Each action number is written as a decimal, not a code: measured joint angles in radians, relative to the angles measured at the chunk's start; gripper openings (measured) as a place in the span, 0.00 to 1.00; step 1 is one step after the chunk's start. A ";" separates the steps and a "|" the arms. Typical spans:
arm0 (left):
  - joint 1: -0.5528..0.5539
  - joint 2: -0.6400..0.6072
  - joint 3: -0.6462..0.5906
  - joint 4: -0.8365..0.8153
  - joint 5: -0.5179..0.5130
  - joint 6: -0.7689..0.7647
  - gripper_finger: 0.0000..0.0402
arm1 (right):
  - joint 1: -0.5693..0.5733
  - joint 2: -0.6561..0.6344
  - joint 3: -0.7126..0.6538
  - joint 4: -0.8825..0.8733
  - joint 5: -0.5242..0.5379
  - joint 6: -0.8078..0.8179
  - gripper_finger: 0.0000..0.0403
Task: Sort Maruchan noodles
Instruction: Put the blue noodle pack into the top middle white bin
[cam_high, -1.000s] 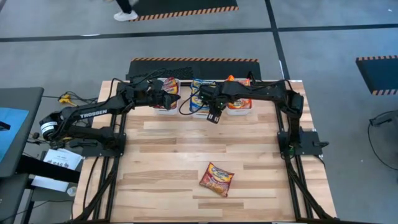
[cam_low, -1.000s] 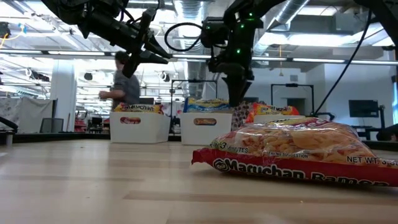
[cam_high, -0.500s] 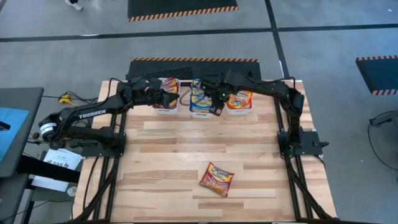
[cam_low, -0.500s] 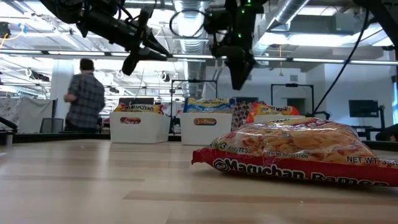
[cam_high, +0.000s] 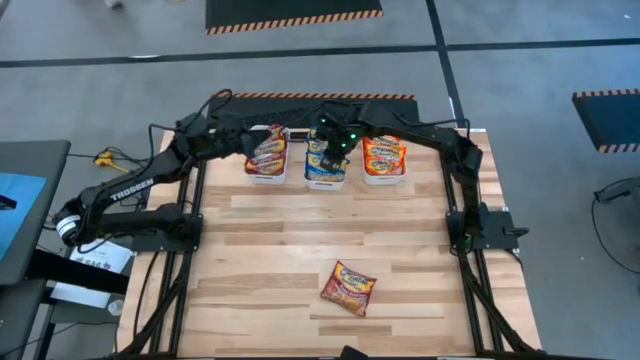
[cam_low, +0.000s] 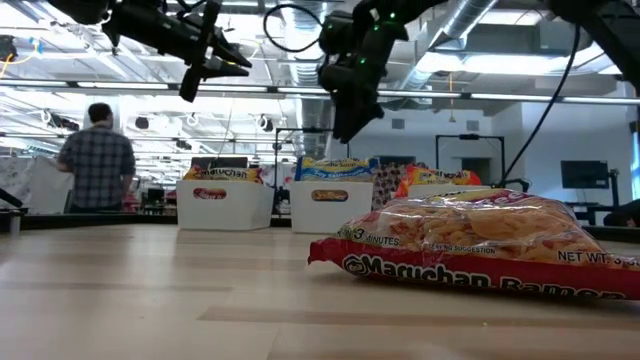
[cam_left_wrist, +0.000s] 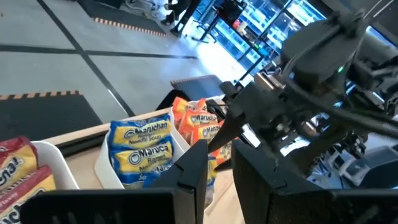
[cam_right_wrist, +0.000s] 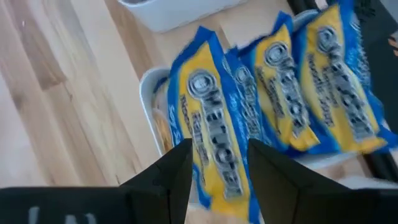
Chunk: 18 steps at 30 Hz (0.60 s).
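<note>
We see our left gripper (cam_left_wrist: 217, 171), fingers a narrow gap apart and empty, above the bin of red packets (cam_high: 266, 152). Our right gripper (cam_right_wrist: 214, 163), parted and empty, hangs over glossy blue-and-yellow packets (cam_right_wrist: 273, 87) in the middle bin. One dark red packet (cam_high: 348, 287) lies on the table's near side.

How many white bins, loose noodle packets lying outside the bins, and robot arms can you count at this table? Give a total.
White bins: 3
Loose noodle packet: 1
Robot arms: 2
Total: 6
</note>
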 joint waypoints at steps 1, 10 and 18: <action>0.005 -0.005 0.000 -0.004 0.000 0.000 0.15 | -0.003 0.007 0.000 0.009 0.000 -0.002 0.43; 0.014 -0.014 0.000 -0.055 -0.009 0.000 0.15 | -0.006 0.080 0.000 0.002 -0.014 -0.003 0.43; 0.014 -0.014 0.000 -0.072 -0.015 0.009 0.15 | 0.031 0.093 0.002 -0.009 -0.010 -0.013 0.43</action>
